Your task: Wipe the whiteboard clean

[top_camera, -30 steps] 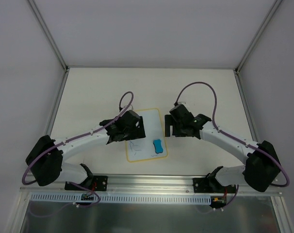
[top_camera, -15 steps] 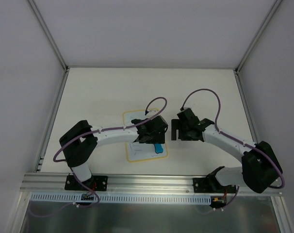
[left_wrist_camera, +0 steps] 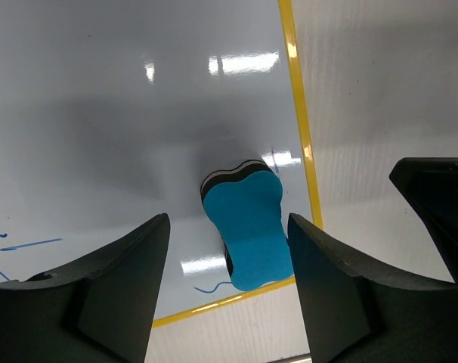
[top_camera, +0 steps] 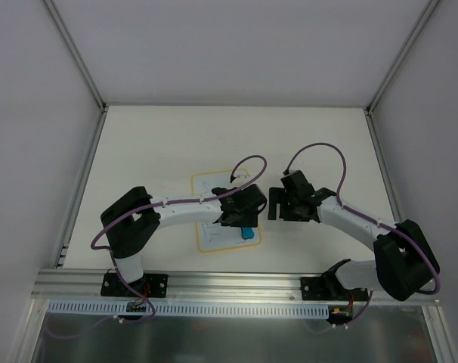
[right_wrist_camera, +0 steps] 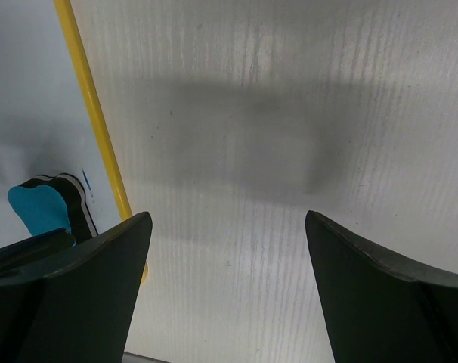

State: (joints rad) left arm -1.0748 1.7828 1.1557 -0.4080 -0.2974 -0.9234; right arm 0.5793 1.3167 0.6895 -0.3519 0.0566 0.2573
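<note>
Blue eraser (left_wrist_camera: 249, 231) lies near a corner of the whiteboard (left_wrist_camera: 138, 91), flat on the table (right_wrist_camera: 289, 91), straddled untouched by the open jaws of the left gripper (left_wrist_camera: 227, 227), apparently lined up to grasp it, while the right gripper (right_wrist_camera: 225, 219) hangs wide open and empty alongside.

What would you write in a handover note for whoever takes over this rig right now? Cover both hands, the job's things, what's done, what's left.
Left hand: open, straddling the blue eraser, not gripping it.
Right hand: open, over the table beside the whiteboard.
The eraser lies on the whiteboard near a yellow-edged corner.
Done: eraser reached; no wiping evident, blue marks show.
Left: grip the eraser, wipe the marks.
</note>
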